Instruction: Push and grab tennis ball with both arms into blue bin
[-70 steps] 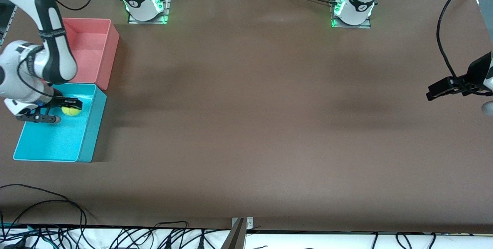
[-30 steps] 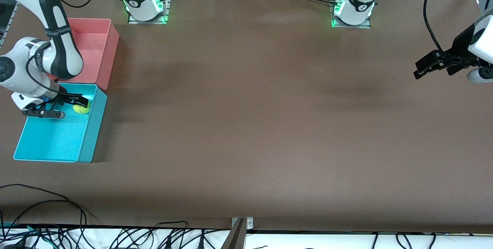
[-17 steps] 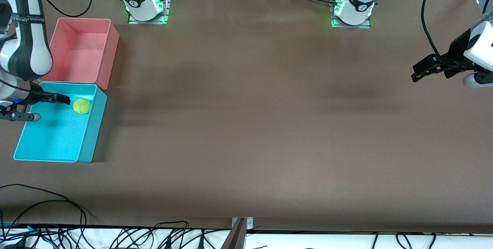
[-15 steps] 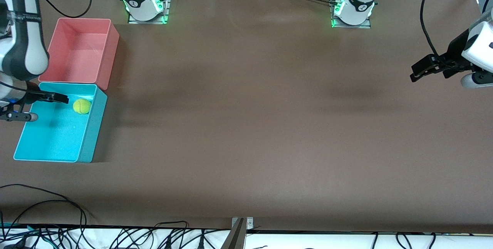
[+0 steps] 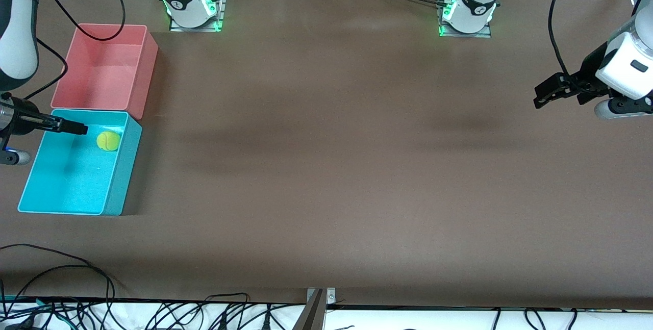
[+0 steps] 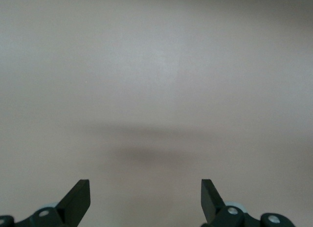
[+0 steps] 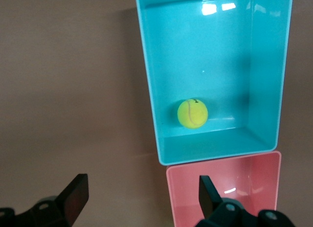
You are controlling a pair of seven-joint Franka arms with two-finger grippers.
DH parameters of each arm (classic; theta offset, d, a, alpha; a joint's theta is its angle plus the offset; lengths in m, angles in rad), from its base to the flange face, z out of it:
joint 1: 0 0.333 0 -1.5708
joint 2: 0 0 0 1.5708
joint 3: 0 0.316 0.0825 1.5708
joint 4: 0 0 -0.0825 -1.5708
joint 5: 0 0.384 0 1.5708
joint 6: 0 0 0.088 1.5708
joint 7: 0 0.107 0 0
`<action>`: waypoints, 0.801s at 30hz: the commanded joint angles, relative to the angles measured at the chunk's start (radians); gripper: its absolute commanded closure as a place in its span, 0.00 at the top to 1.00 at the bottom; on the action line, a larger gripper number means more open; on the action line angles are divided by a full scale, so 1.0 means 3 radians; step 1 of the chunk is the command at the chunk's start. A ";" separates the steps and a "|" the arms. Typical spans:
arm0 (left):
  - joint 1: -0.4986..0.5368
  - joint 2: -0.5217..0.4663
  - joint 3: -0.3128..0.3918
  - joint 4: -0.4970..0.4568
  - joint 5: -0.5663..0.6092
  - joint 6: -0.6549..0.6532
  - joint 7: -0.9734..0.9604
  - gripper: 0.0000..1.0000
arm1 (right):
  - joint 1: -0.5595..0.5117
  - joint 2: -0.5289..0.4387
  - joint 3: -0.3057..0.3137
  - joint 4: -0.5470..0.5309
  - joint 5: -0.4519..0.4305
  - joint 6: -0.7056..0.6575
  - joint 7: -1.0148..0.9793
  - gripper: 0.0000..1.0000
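Observation:
The tennis ball [image 5: 108,141] lies in the blue bin [image 5: 71,182], close to the bin's wall nearest the pink bin. My right gripper [image 5: 55,142] is open and empty, up in the air over the bin's edge at the right arm's end of the table. In the right wrist view the ball [image 7: 192,113] rests on the blue bin's [image 7: 149,90] floor, clear of my right gripper [image 7: 142,197]. My left gripper [image 5: 542,96] is open and empty over bare table at the left arm's end. The left wrist view shows only my left gripper [image 6: 145,200] and brown table.
An empty pink bin [image 5: 145,72] stands against the blue bin, farther from the front camera; it also shows in the right wrist view [image 7: 225,183]. Black cables [image 5: 61,269] lie along the table's front edge. The arm bases [image 5: 191,6] stand at the back edge.
My right gripper has let go of the ball and risen out of the bin toward the table's end. The ball rolled a little and stays in the bin. My left gripper drifted inward.

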 commanded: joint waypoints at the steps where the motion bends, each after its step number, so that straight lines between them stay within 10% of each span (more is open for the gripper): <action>1: 0.0002 0.0027 -0.0089 0.0054 0.0127 -0.0162 0.0028 1.00 | 0.0016 -0.0251 0.0059 0.0049 0.0045 -0.0138 0.0025 1.00; 18: 0.0002 0.0068 -0.0099 0.0075 0.0092 -0.0152 0.0023 1.00 | 0.0037 -0.0670 0.0427 -0.0104 -0.0139 -0.0164 0.0066 1.00; 24: 0.0002 0.0068 -0.0099 0.0075 0.0086 -0.0146 0.0028 1.00 | -0.0285 -0.0895 0.0840 -0.0345 -0.0205 -0.0138 0.0071 1.00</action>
